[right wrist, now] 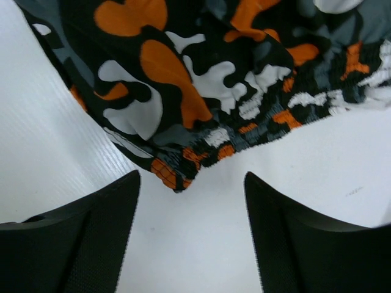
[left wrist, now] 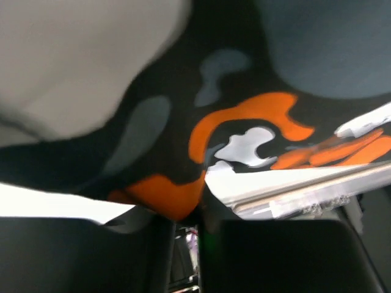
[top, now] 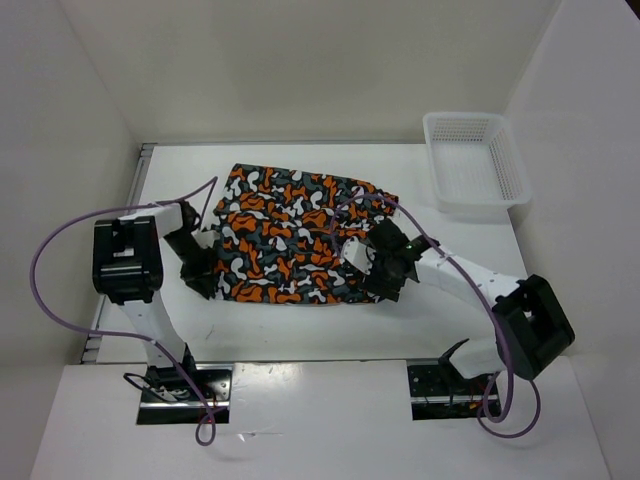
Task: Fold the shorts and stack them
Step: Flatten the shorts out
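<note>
The shorts (top: pixel 290 235) lie spread flat in the middle of the worktop (top: pixel 300 335), their left edge apparently pinched in the narrowed left tool (left wrist: pixel 183 223), while the right tool (right wrist: pixel 190 183) gapes wide astride the waistband corner (right wrist: pixel 174 174), seemingly so both ends can lift together for a fold.

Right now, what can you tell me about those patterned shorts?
The shorts are soft cloth, blotched orange, dark grey, white and black, with a gathered waistband. They lie spread, slightly rumpled, on the white table. The left gripper pinches their left edge; the open right gripper straddles a waistband corner.
</note>
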You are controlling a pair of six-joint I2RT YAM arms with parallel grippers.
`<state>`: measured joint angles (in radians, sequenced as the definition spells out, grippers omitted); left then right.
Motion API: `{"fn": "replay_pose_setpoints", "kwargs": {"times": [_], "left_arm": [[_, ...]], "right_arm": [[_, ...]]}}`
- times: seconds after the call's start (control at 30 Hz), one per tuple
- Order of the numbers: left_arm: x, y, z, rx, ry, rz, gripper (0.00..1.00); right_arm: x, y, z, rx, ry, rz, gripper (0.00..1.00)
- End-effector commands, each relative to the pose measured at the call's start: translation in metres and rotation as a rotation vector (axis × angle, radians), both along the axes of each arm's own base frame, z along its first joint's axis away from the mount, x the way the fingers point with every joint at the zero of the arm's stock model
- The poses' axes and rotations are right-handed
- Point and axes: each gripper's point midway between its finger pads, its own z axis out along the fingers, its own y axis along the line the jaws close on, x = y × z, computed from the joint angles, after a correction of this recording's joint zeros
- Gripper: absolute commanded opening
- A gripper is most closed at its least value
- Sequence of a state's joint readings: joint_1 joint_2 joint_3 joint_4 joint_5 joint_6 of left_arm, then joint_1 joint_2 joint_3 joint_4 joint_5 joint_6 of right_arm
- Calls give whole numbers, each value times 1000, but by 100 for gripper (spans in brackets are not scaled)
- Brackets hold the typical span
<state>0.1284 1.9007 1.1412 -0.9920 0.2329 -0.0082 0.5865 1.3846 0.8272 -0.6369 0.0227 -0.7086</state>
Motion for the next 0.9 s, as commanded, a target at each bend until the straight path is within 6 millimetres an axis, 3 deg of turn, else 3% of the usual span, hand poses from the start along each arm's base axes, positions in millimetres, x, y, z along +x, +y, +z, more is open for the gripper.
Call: {"fn": "replay_pose_setpoints", "kwargs": {"times": [0.0,0.1,0.13,0.2,0.23,0.33,0.4,0.5,0.53,0.63,0.73,0.87], "left_arm": [[-3,0,-15,5,16,-16,21],[5,1,-13,7,-4,-15,6],[7,1,-9,9,-13,-15,4],[10,4,0,21,-25,-18,1],[8,3,7,21,-28,-18,0],[11,14,33,70,-63,-15,0],[10,20,48,90,-74,-9,0],[-3,28,74,147,-61,-21,0],[-15,29,83,151,-20,-26,0],[-13,48,101,272,-88,-40,0],[-18,62,109,357,-108,-50,0],[-39,48,100,357,-70,-126,2]], "right_arm": [[-1,7,-12,-23,-11,78,72],[-2,9,-27,-33,4,87,60],[5,12,-25,-25,-27,83,48],[0,8,-35,-38,-12,91,34],[-3,6,-37,-47,-7,102,21],[-7,-1,-33,-73,-20,151,0],[-14,-6,-25,-94,5,193,0],[-24,1,4,-40,19,245,0],[-25,6,18,-2,-8,273,0],[-19,13,45,24,-71,336,0],[-30,11,49,23,-20,386,0],[-42,6,41,-4,69,403,0]]}}
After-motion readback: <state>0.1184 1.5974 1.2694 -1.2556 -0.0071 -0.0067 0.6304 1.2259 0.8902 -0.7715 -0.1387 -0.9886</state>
